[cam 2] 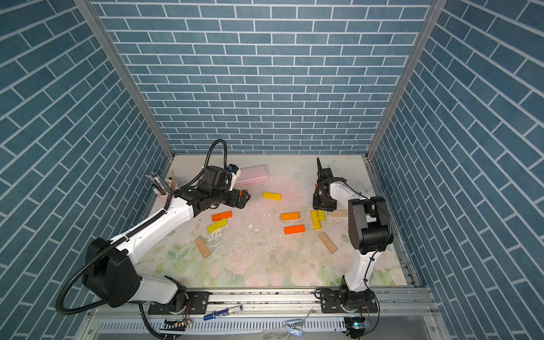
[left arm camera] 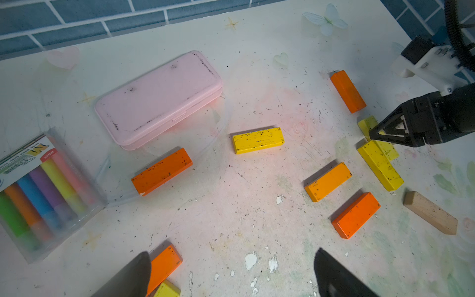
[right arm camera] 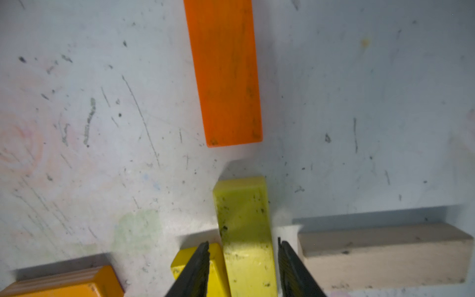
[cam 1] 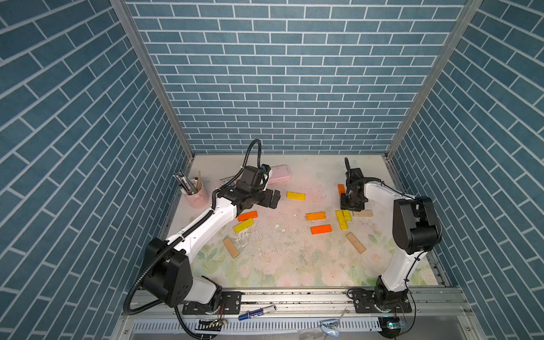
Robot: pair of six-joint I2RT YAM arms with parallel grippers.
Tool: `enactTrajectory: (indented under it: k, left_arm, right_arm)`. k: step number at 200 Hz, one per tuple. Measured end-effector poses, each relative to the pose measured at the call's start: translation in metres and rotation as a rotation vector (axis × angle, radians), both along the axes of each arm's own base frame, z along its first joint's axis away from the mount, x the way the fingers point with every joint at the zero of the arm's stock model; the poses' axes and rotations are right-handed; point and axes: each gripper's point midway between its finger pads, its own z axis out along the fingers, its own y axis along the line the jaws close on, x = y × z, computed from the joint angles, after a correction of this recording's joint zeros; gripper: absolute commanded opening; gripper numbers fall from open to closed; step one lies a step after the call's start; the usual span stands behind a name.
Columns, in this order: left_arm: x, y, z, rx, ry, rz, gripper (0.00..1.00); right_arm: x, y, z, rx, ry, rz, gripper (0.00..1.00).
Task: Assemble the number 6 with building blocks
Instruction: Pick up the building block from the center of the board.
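Table (cam 1: 282, 265): scuffed pale floral-print top; back wall taken as twelve. Pink rounded plastic case (cam 1: 281, 174) at eleven, clear pack of coloured chalk sticks (left arm camera: 38, 190) near it, pink pen cup (cam 1: 196, 196) at ten. Flat wooden bars: yellow bar (cam 1: 295, 195) at twelve; orange bar (cam 1: 247, 215) and second yellow bar (cam 1: 243, 225), adjacent, at nine; plain tan bar (cam 1: 230, 248) at eight; amber bar (cam 1: 315, 216), red-orange bar (cam 1: 321, 229), pair of touching yellow bars (cam 1: 341, 221), pale tan bar (cam 1: 363, 213) toward three; third orange bar (left arm camera: 347, 91) at two; slanted tan bar (cam 1: 355, 250) at four.

The yellow-green block (right arm camera: 244, 218) between the right gripper's (right arm camera: 243, 243) 2 black fingers (right arm camera: 198, 270) is dark-specked. An orange block (right arm camera: 226, 72) lies ahead of them and a tan block (right arm camera: 385, 254) beside, on a pale, scratched table (right arm camera: 77, 128).
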Motion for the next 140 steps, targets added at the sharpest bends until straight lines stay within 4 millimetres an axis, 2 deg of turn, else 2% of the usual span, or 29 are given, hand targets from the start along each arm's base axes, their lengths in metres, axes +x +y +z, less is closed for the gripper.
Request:
enactTrajectory:
  k: [38, 74, 89, 123, 140]
  left_arm:
    - [0.0, 0.0, 0.0, 0.0, -0.001, 0.0, 0.99]
    - [-0.001, -0.002, 0.0, 0.001, -0.001, -0.005, 0.99]
    - [-0.001, -0.002, 0.0, 0.003, -0.002, -0.004, 0.99]
    - [-0.001, -0.001, 0.0, 0.005, -0.003, -0.002, 0.99]
    - [-0.001, -0.001, 0.0, 0.005, -0.003, -0.003, 0.99]
  right_arm:
    - [0.0, 0.0, -0.009, -0.006, 0.018, 0.0, 0.41]
    - [0.001, -0.001, -0.013, -0.012, 0.023, 0.004, 0.24]
    - [0.001, -0.001, -0.013, -0.011, 0.023, 0.005, 0.21]
    - [-0.002, -0.003, -0.011, -0.016, 0.032, 0.004, 0.19]
    - [-0.004, -0.005, 0.0, -0.012, 0.02, -0.001, 0.2]
